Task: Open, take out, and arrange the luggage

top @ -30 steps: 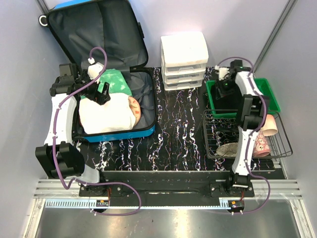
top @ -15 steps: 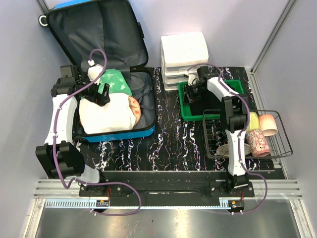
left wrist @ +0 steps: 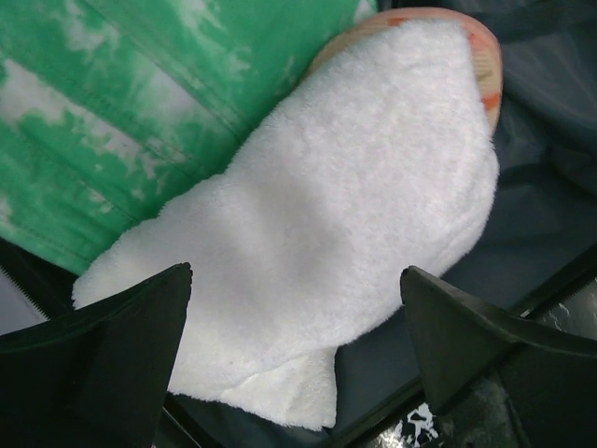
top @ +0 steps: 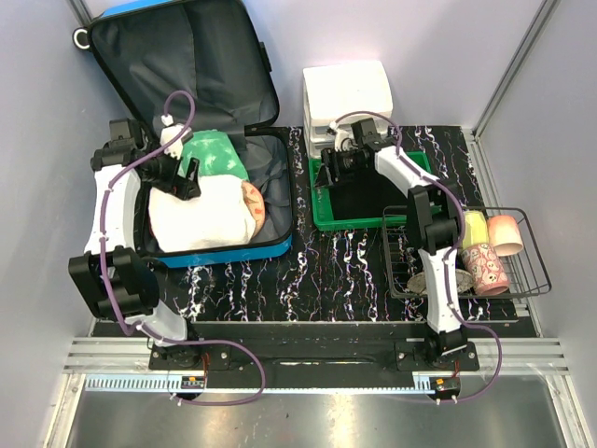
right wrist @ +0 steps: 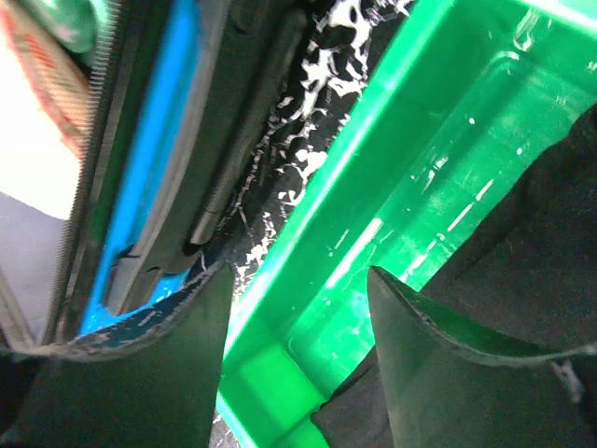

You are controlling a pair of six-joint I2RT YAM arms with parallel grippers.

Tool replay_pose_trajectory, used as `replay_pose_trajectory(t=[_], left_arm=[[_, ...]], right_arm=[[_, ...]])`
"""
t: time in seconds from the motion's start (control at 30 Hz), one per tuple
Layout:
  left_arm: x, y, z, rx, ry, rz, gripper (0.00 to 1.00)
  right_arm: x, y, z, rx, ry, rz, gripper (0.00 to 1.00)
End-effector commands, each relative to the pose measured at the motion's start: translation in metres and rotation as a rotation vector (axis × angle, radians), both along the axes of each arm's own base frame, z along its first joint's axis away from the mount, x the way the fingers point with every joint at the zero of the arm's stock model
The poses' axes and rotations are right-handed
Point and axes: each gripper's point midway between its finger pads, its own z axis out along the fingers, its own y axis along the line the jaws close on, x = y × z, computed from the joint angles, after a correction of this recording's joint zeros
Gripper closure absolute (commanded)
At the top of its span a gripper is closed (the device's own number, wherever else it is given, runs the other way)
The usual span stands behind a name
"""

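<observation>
Though left fingers (left wrist: 93, 364), right fingers (right wrist: 448, 373) apart, towel (left wrist: 354, 233), green cloth (left wrist: 140, 93) in luggage (top: 224, 252), black item (top: 359, 198) in tray (top: 350, 223).

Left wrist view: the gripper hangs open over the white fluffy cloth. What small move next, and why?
Probably lower the left gripper straight down and close on the white cloth. Its jaws stand wide open either side of the cloth, which lies on top of the green garment in the open luggage, so it looks the first thing to lift out.
</observation>
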Motion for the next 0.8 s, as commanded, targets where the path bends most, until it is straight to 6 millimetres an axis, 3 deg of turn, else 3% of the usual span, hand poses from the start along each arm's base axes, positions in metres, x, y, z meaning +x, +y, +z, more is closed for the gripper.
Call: replay_pose_trajectory(t=[0.0,0.17,0.23,0.43,0.57,0.67,0.73,0.77], left_arm=[[-0.002,-0.021,0.023,0.015,-0.075,-0.261,0.02],[0.012,-0.045,0.019,0.13,-0.104,-0.542,0.01],[0.017,-0.057,0.008,0.142,-0.095,-0.633,0.01],[0.033,-0.079,-0.019,0.161,-0.06,-0.755,0.01],[0.029,-0.087,-0.036,0.185,-0.013,-0.807,0.03],[0.014,-0.09,-0.032,0.179,0.006,-0.837,0.18],[0.001,-0.092,-0.029,0.166,0.009,-0.846,0.38],[-0.007,-0.093,-0.015,0.175,-0.031,-0.853,0.43]], right_arm=[[-0.003,0.011,0.103,0.138,-0.194,0.041,0.28],[-0.02,0.018,0.134,0.211,-0.273,0.107,0.16],[-0.023,0.022,0.136,0.22,-0.304,0.119,0.16],[-0.025,0.039,0.152,0.245,-0.42,0.176,0.11],[-0.027,0.057,0.153,0.275,-0.464,0.218,0.01],[-0.031,0.076,0.152,0.291,-0.509,0.247,0.0],[-0.036,0.091,0.154,0.316,-0.553,0.272,0.0],[-0.04,0.096,0.148,0.321,-0.553,0.279,0.0]])
